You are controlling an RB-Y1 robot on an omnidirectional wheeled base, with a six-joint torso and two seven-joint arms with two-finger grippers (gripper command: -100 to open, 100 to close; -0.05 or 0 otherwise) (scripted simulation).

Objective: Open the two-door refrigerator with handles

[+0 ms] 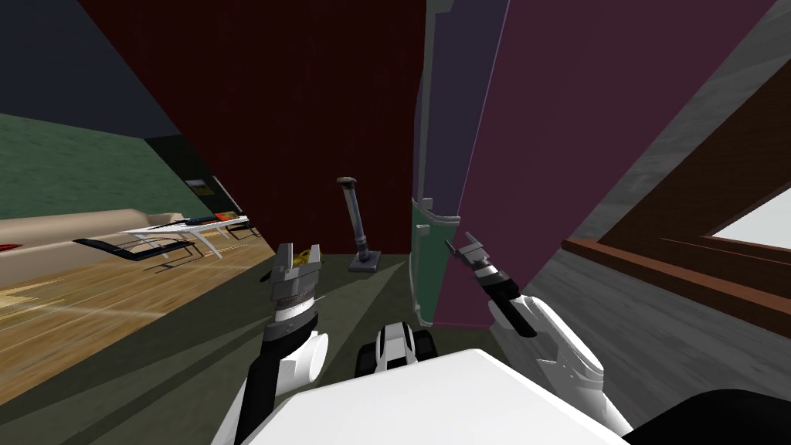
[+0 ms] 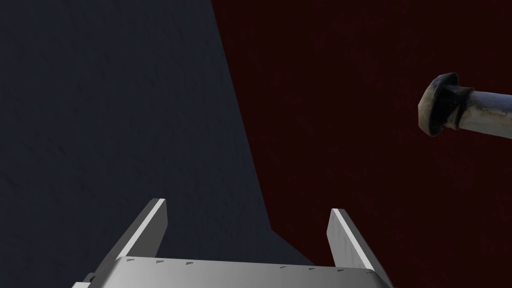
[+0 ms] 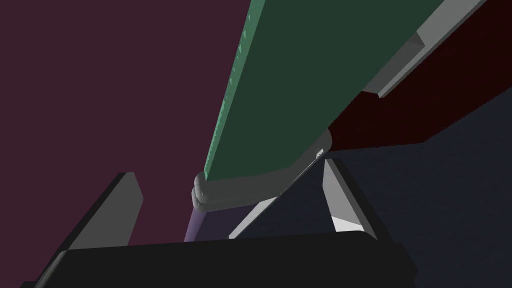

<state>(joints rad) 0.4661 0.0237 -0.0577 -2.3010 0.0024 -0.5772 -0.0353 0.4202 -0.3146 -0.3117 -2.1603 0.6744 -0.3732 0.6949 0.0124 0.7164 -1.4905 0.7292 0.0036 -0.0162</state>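
The refrigerator stands ahead to the right, edge-on: a plum side panel (image 1: pixel 525 154), a grey-purple upper door (image 1: pixel 440 116) and a green lower door (image 1: pixel 425 263), with small grey handle pieces (image 1: pixel 423 204) where the doors meet. My right gripper (image 1: pixel 463 247) is open at the front edge of the plum panel, beside the green door. In the right wrist view the green door (image 3: pixel 295 90) and its grey rim corner (image 3: pixel 235 192) lie between the open fingers (image 3: pixel 230 200), not gripped. My left gripper (image 1: pixel 300 251) (image 2: pixel 247 206) hangs open and empty over the floor to the left.
A grey upright vacuum-like thing (image 1: pixel 357 224) stands against the dark red wall (image 1: pixel 309 116); its handle end (image 2: pixel 445 107) is ahead of the left gripper. A white table (image 1: pixel 193 228) and beige sofa (image 1: pixel 62 239) are far left. A brown wooden ledge (image 1: pixel 672 278) runs on the right.
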